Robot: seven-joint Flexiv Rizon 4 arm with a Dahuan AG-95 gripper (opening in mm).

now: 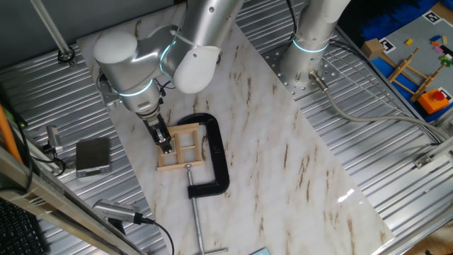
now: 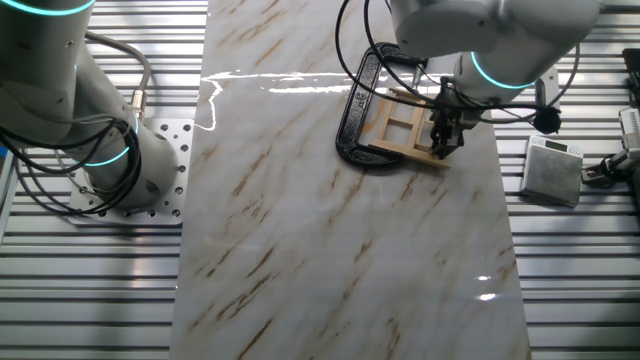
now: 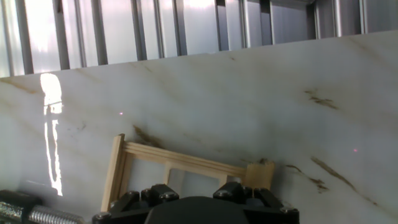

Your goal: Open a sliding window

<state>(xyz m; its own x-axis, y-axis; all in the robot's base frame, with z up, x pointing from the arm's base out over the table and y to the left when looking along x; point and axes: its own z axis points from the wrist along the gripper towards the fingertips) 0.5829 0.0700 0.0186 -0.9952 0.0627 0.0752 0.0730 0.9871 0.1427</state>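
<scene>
The sliding window (image 1: pixel 185 147) is a small light-wood frame with crossbars, lying flat on the marble board and held in a black C-clamp (image 1: pixel 216 152). My gripper (image 1: pixel 165 144) points down at the window's left side, its fingers close together and its tips at the frame's left rail. In the other fixed view the gripper (image 2: pixel 443 140) is at the right side of the window (image 2: pixel 403 128). The hand view shows the window's upper rail (image 3: pixel 186 163) just above the gripper body; the fingertips are hidden there.
The clamp's screw handle (image 1: pixel 197 219) runs toward the board's front edge. A grey box (image 1: pixel 93 156) lies on the ribbed metal table left of the board. A second arm's base (image 1: pixel 306 60) stands at the back right. Cables lie at the front left.
</scene>
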